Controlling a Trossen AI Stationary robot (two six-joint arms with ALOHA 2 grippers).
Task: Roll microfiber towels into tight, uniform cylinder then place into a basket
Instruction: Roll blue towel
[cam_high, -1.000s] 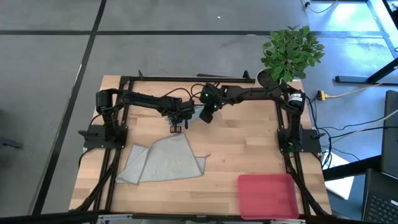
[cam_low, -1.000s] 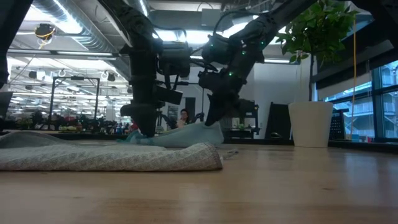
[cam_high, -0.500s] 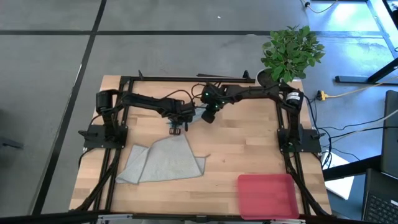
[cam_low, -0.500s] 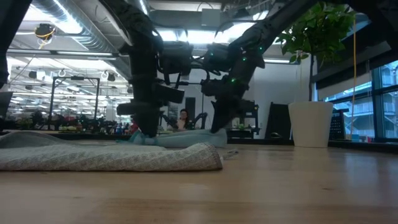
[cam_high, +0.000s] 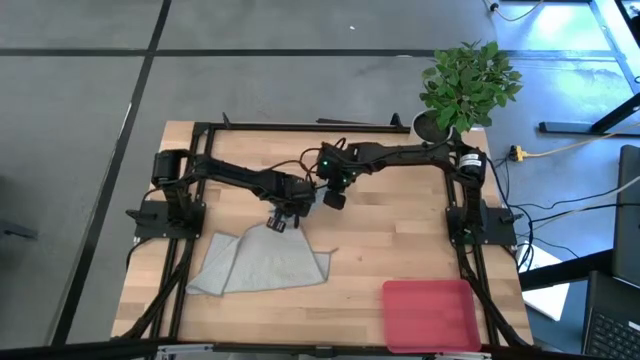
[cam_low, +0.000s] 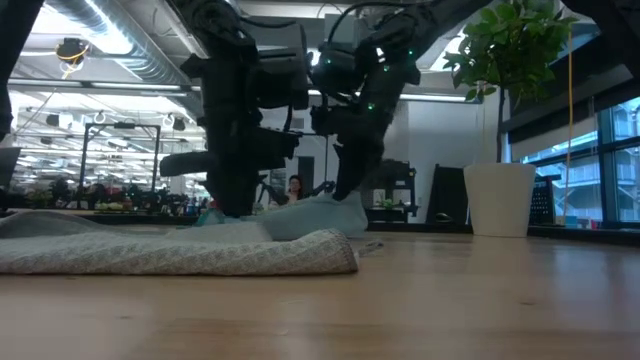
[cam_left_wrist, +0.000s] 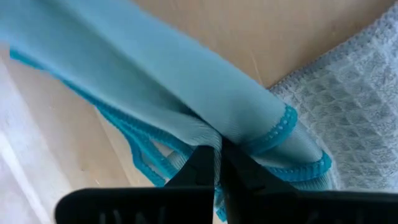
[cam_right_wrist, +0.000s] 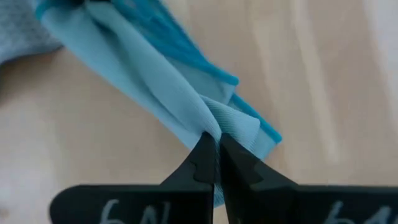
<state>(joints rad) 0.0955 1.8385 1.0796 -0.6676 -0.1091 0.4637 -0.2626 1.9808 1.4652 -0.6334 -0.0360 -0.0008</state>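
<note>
Holding the light teal-blue towel (cam_left_wrist: 186, 81) stretched between us, we have the left gripper (cam_left_wrist: 219, 163) pinched tight on one hemmed end and the right gripper (cam_right_wrist: 216, 157) clamped on the other, both near the middle of the table's far half. The teal cloth hangs bunched in loose folds, not flat, and in the left wrist view its lower end lies just beside the pale grey-green towel (cam_high: 262, 260), perhaps touching it. That larger towel lies mostly flat, partly folded over, on the near left of the table (cam_high: 380, 245), and the pink basket (cam_high: 430, 315) waits well apart at the near right. To do this step well, we judge we should draw the ends apart evenly, lay the cloth down clear of the grey-green one, and smooth out the folds before any rolling, or the cylinder will come out lumpy and uneven.
</note>
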